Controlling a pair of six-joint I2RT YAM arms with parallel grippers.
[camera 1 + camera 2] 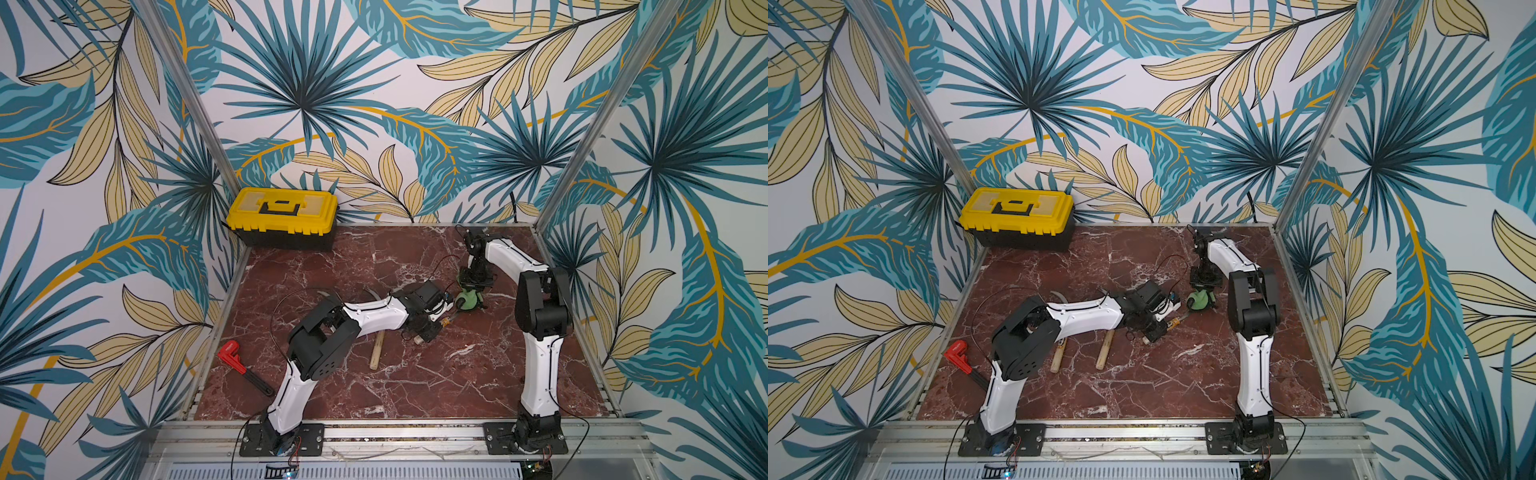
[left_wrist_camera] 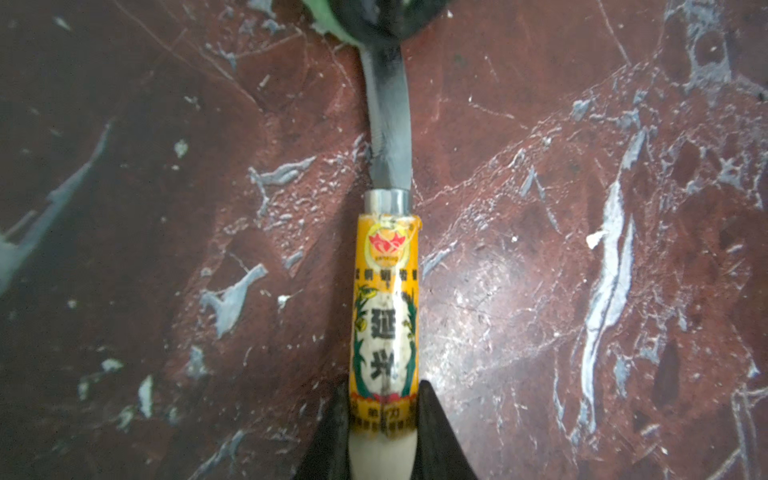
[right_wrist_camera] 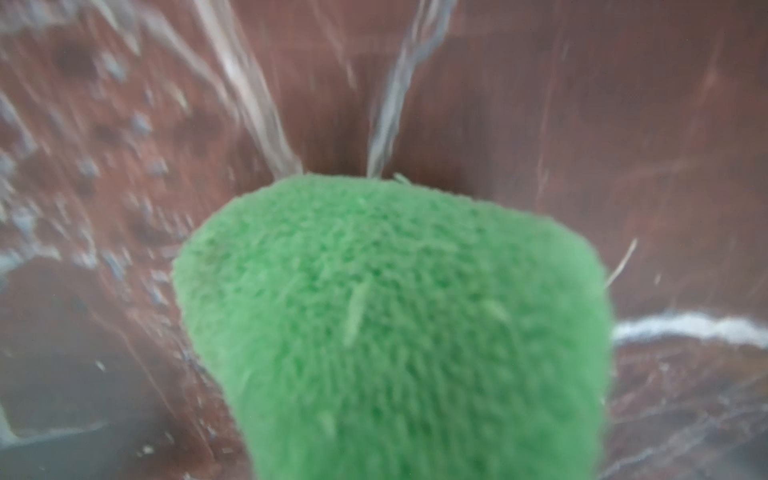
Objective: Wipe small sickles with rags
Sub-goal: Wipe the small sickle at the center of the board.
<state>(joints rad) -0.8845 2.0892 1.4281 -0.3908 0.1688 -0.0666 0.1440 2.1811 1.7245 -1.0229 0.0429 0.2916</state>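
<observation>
Labelled small sickle (image 2: 384,291) meets rag (image 3: 395,324), right of table centre.
The left gripper (image 2: 382,415) clamps the pale wooden handle. Its glossy orange label (image 2: 384,257) bears a red crown emblem and black Chinese characters, 延 among them. The curved grey blade (image 2: 388,116) enters the fuzzy green rag, pinched in the closed right gripper (image 1: 473,286).

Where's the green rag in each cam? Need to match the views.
Both top views: green rag mid-table, right of centre.
Left wrist: green sliver at the top edge, where the sickle blade meets it.
Right wrist: fills the lower centre, blurred.
Shared landmark: red marble tabletop, in every view.
</observation>
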